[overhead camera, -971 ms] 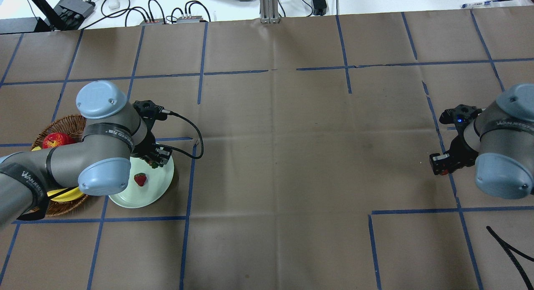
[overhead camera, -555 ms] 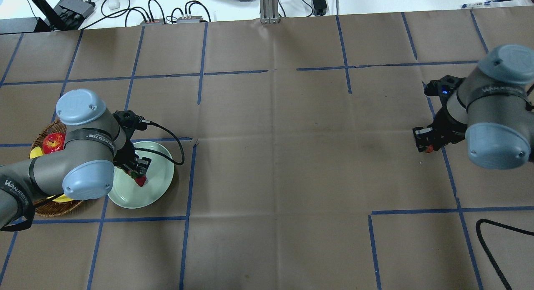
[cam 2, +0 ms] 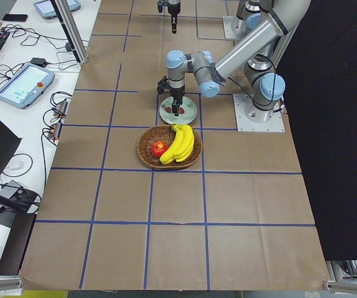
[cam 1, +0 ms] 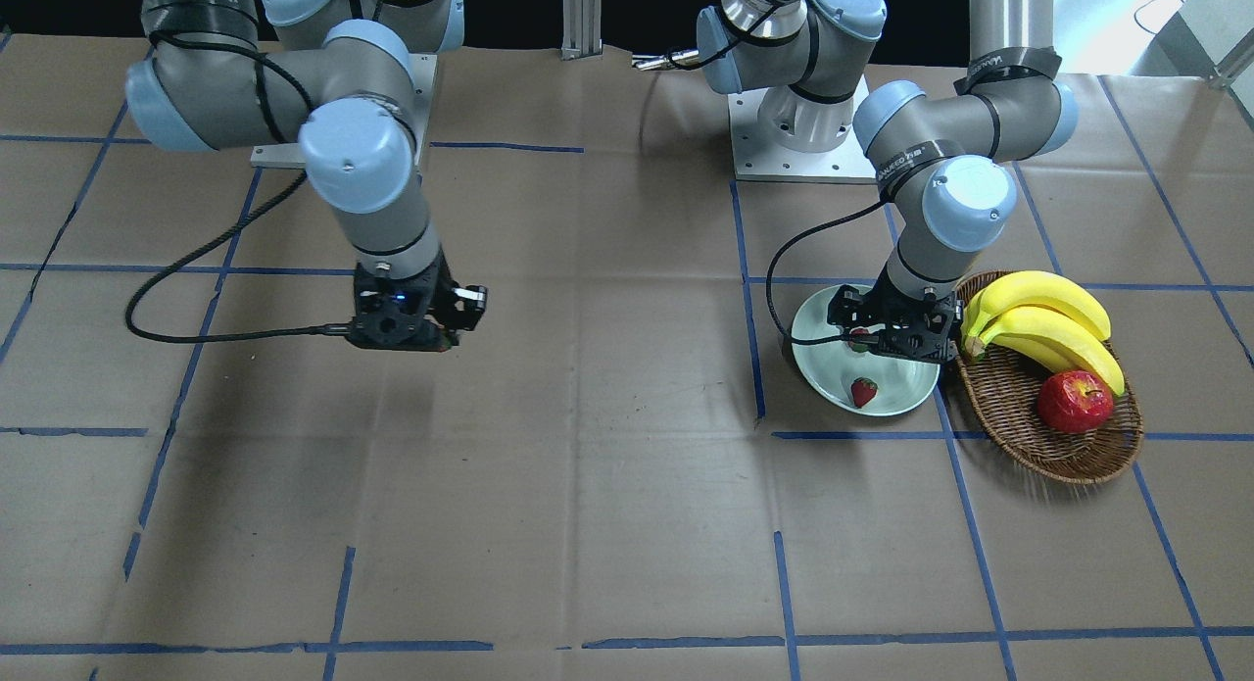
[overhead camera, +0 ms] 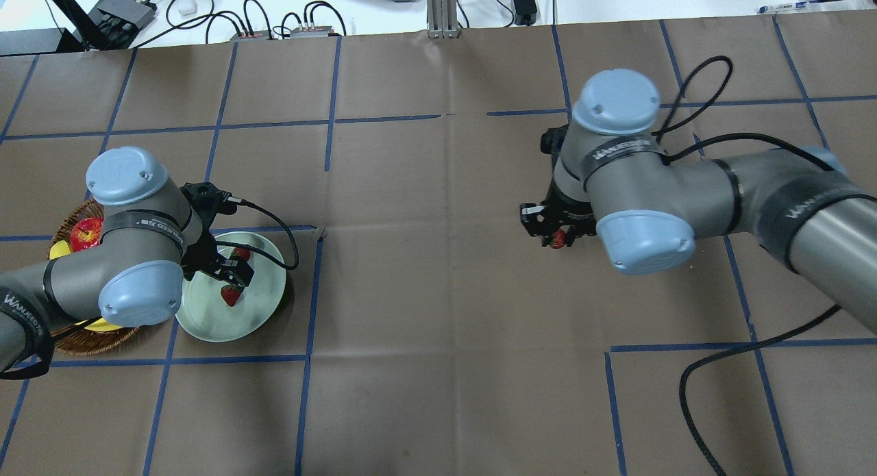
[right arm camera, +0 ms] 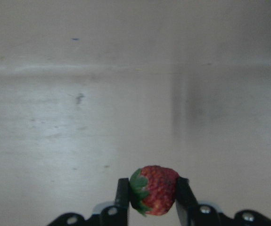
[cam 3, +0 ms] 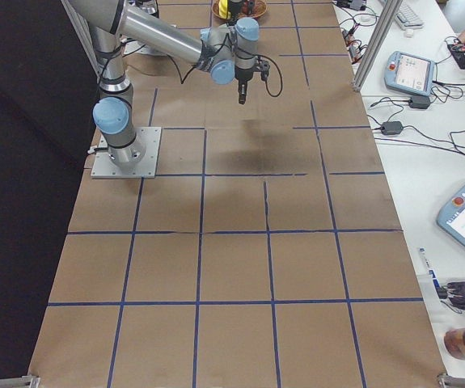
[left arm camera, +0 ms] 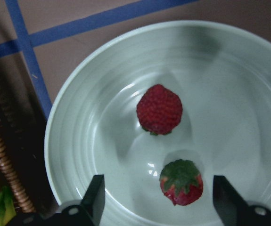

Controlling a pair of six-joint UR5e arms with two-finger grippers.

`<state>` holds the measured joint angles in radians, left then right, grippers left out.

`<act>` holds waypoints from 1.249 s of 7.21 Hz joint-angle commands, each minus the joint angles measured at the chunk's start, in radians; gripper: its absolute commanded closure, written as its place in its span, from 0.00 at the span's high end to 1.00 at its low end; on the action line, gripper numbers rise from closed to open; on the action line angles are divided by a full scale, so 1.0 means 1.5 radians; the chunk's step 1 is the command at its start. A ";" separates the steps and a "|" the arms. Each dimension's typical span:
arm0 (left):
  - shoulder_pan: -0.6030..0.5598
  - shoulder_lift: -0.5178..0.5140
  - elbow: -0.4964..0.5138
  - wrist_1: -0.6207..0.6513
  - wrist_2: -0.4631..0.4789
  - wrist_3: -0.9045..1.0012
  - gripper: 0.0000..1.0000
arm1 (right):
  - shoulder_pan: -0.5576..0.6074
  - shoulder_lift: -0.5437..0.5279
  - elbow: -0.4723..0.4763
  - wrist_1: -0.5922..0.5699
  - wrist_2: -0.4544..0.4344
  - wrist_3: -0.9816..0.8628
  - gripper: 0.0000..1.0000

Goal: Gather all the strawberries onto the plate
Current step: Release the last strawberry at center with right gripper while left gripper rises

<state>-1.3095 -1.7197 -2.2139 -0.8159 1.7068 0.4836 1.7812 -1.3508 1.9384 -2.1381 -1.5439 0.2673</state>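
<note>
The pale green plate (overhead camera: pixel 205 329) (cam 1: pixel 906 395) sits at the table's left beside the basket. Two strawberries lie in it, one (overhead camera: pixel 231 295) (left arm camera: pixel 159 109) (cam 1: pixel 863 391) near the middle and one (overhead camera: pixel 240 253) (left arm camera: pixel 181 182) under the gripper. My left gripper (overhead camera: pixel 228 269) (left arm camera: pixel 159 190) hovers low over the plate, open, its fingers spread wide and holding nothing. My right gripper (overhead camera: pixel 556 235) (cam 1: pixel 446 336) hangs above the bare table right of centre, shut on a third strawberry (right arm camera: pixel 154 189) (overhead camera: pixel 560 240) pinched between its fingertips.
An oval wicker basket (overhead camera: pixel 82 340) (cam 1: pixel 1063 446) touches the plate's left side and holds a red apple (overhead camera: pixel 85 233) (cam 1: pixel 1075 402) and bananas (cam 1: pixel 1048 318). A black cable (overhead camera: pixel 692 394) loops in the air from the right arm. Brown paper with blue tape lines covers the table.
The right arm swung left towards the table's centre, carrying its strawberry. The left gripper moved over the plate and opened, leaving a second strawberry in it.
</note>
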 commanded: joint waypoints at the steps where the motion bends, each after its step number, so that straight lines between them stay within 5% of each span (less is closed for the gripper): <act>1: -0.012 0.005 0.005 -0.001 -0.070 -0.003 0.99 | 0.115 0.143 -0.107 -0.048 0.003 0.138 0.09; 2: -0.014 0.003 0.017 -0.001 -0.113 -0.011 0.99 | 0.123 0.186 -0.138 -0.067 0.003 0.140 0.10; 5: -0.102 -0.008 0.073 -0.004 -0.112 -0.129 0.99 | 0.125 0.207 -0.164 -0.077 0.036 0.148 0.14; 6: -0.123 -0.010 0.085 -0.005 -0.112 -0.172 0.99 | 0.124 0.208 -0.164 -0.077 0.033 0.148 0.82; 7: -0.129 -0.010 0.085 -0.005 -0.117 -0.217 0.99 | 0.109 0.199 -0.169 -0.070 0.033 0.147 1.00; 9: -0.132 -0.009 0.086 -0.004 -0.150 -0.232 0.99 | 0.096 0.148 -0.188 -0.013 0.029 0.136 1.00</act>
<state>-1.5015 -1.7341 -2.0871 -0.8226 1.5044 0.1532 1.9404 -1.0832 1.6697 -2.2098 -1.4969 0.4830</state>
